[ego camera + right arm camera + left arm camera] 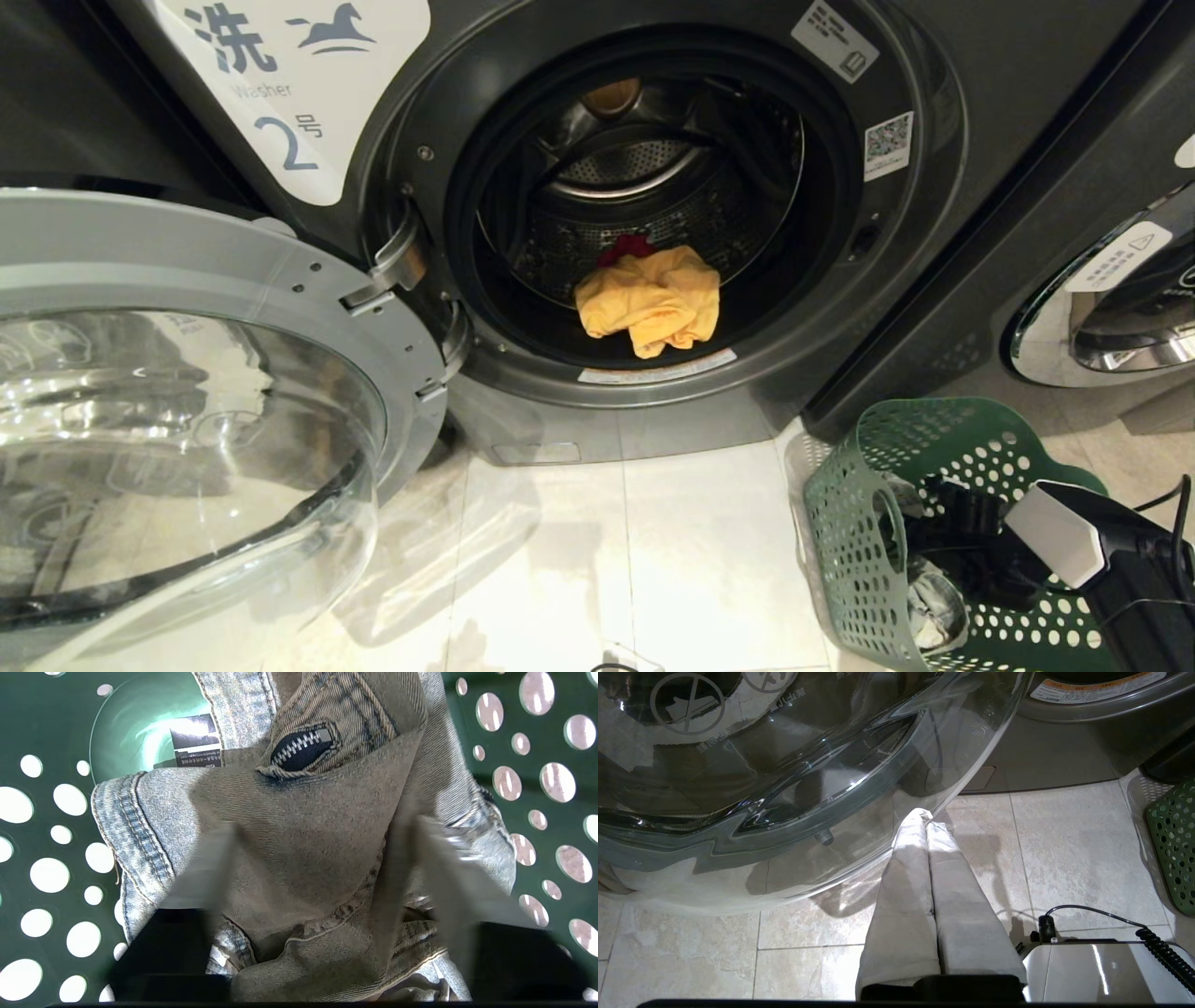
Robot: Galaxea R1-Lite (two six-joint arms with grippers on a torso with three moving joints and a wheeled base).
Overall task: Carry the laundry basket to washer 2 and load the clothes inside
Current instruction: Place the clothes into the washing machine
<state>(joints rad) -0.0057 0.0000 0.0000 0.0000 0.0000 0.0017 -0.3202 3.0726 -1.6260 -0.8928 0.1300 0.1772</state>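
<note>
Washer 2 (289, 140) stands with its door (187, 392) swung wide to the left. In the drum lies the yellow garment (651, 301), with a bit of the pink-red one (627, 246) behind it. The green laundry basket (859, 523) sits on the floor at the right of the washer. My right gripper (322, 828) reaches down into it, fingers (205, 868) spread on either side of a fold of the grey denim garment (308, 788). My left gripper (924, 816) hangs shut and empty near the edge of the glass door (784, 765).
Another washer's chrome-rimmed door (1111, 308) shows at the far right. The open glass door fills the left side over the tiled floor (607, 560). My own base and a coiled cable (1087, 970) sit low beside the basket (1174, 844).
</note>
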